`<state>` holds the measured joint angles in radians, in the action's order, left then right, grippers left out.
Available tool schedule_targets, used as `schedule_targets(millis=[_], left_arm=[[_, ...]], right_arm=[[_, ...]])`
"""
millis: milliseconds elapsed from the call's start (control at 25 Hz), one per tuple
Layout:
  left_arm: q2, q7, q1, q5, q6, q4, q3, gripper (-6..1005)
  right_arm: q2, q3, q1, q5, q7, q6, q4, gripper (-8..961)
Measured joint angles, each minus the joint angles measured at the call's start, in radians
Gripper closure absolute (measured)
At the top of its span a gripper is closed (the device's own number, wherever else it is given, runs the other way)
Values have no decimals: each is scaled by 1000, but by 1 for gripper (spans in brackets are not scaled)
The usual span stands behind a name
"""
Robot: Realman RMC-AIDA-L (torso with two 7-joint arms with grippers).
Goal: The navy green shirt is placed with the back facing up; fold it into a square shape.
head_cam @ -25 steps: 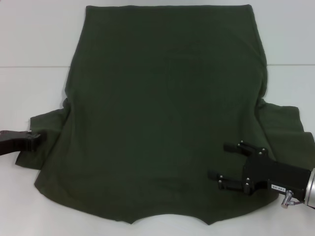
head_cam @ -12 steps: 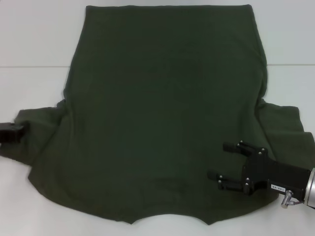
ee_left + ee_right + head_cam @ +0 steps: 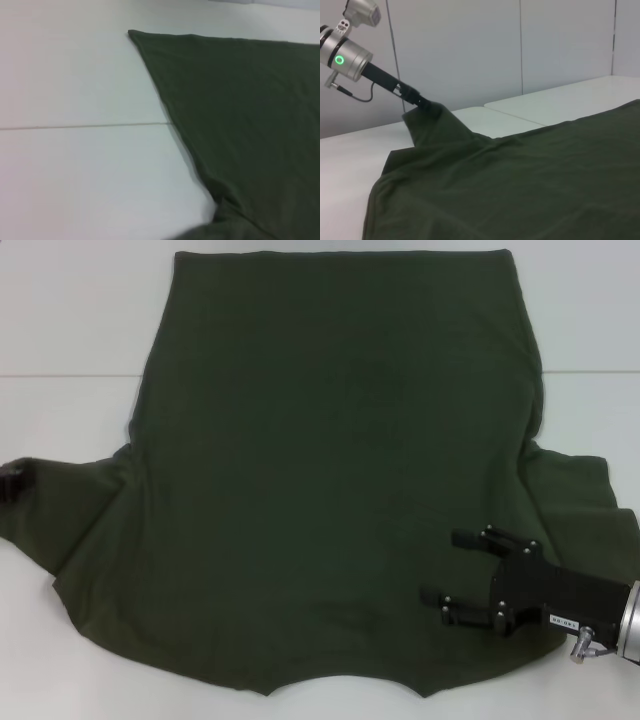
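Note:
The navy green shirt point(image 3: 340, 460) lies spread on the white table point(image 3: 70, 330) with its plain side up. Its collar edge is nearest me and its hem is at the far side. My left gripper point(image 3: 10, 482) is at the far left edge of the head view, shut on the shirt's left sleeve point(image 3: 70, 505). In the right wrist view the left gripper point(image 3: 418, 101) holds that sleeve raised off the table in a peak. My right gripper point(image 3: 445, 568) hovers open over the shirt's near right shoulder, its fingers pointing left. The left wrist view shows only the shirt's side edge point(image 3: 170, 105) and hem corner.
A thin seam point(image 3: 60, 375) runs across the white table point(image 3: 75, 75). The right sleeve point(image 3: 575, 490) lies flat beside my right arm. A grey panelled wall point(image 3: 470, 50) stands beyond the table in the right wrist view.
My left gripper has moved left, almost out of the head view, drawing the left sleeve outward and taut. The right gripper has barely moved.

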<state>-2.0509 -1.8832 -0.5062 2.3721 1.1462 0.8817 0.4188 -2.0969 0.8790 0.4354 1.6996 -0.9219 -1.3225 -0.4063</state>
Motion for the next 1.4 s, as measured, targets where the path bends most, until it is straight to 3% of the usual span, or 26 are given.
schedule_targets(millis=[280, 800, 1080, 1400], left_arm=[[2, -101, -18, 13, 57, 74, 16, 983], [12, -473, -74, 64, 160, 121, 174, 984], [30, -707, -137, 61, 256, 59, 183, 984], [32, -737, -153, -23, 227, -65, 112, 984]], right_arm=[[0, 0, 0, 0, 1, 2, 5, 25], [0, 1, 2, 0, 1, 4, 8, 25], [0, 2, 5, 0, 1, 4, 8, 26], [0, 2, 9, 0, 7, 6, 12, 26]])
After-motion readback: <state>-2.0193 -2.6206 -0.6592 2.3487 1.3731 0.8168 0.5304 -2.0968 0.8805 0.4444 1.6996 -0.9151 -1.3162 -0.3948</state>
